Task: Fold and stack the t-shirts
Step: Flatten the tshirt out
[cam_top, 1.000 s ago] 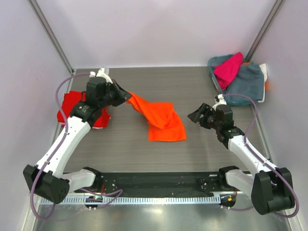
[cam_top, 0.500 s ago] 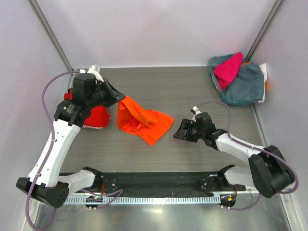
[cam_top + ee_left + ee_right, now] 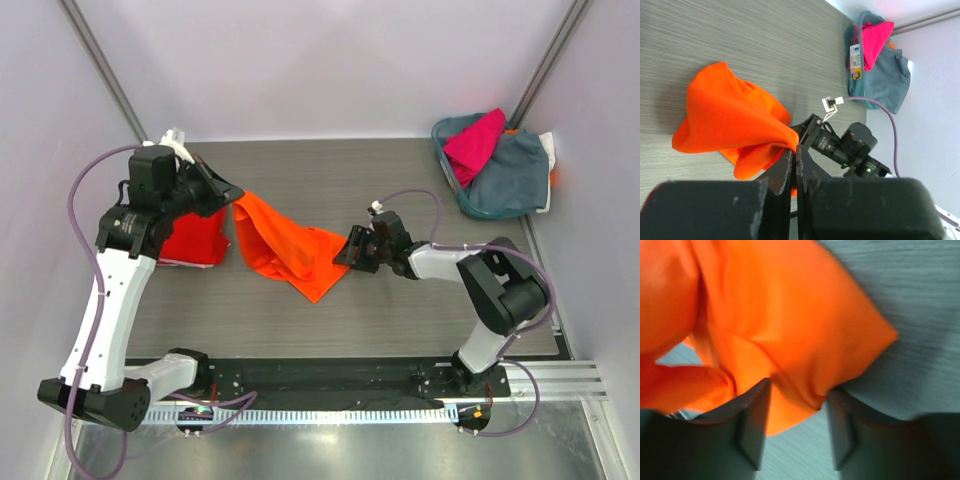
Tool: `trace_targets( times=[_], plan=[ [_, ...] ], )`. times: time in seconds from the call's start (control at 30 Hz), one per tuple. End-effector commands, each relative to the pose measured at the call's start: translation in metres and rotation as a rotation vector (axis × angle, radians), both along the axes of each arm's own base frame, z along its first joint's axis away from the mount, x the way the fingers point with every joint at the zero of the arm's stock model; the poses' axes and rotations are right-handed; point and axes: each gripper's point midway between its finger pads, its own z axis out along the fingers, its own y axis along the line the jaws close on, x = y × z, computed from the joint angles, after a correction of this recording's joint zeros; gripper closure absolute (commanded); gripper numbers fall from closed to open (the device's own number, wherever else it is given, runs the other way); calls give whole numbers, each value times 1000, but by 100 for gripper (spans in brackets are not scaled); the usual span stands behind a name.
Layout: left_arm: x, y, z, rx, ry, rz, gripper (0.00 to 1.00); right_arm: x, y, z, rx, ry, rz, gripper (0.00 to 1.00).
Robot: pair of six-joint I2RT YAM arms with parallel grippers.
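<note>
The bright orange t-shirt [image 3: 290, 247] lies bunched at the table's middle left. My left gripper [image 3: 232, 194] is shut on its upper left edge and lifts that edge; in the left wrist view the fabric [image 3: 735, 120] hangs from the closed jaws. My right gripper [image 3: 346, 253] is open at the shirt's right edge, its fingers straddling an orange corner [image 3: 805, 355] without pinching it. The red t-shirt [image 3: 195, 238] lies folded at the left, under my left arm. The magenta t-shirt [image 3: 474, 140] lies in the basket at the far right.
A teal basket [image 3: 505, 180] with grey-blue cloth stands in the far right corner. Pale walls close the table on the left, back and right. A black rail [image 3: 330, 380] runs along the near edge between the arm bases.
My left gripper pulled the orange shirt leftward toward the red one, bunching it. My right gripper travelled left across the table to the shirt's right edge.
</note>
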Motion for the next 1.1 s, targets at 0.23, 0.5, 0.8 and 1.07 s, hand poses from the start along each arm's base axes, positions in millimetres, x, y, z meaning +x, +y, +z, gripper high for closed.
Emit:
trace_targets(
  times=[0.23, 0.5, 0.8, 1.07],
  plan=[
    [15, 42, 18, -74, -49, 79, 100, 44, -11, 30, 2, -51, -133, 99],
    [55, 106, 17, -284, -50, 249, 100, 82, -69, 122, 68, -136, -204, 99],
    [22, 114, 17, -238, -60, 268, 100, 51, -110, 180, 40, -223, -216, 99],
    [-44, 100, 23, -161, -71, 289, 100, -13, -138, 213, 39, -310, -232, 99]
  ],
)
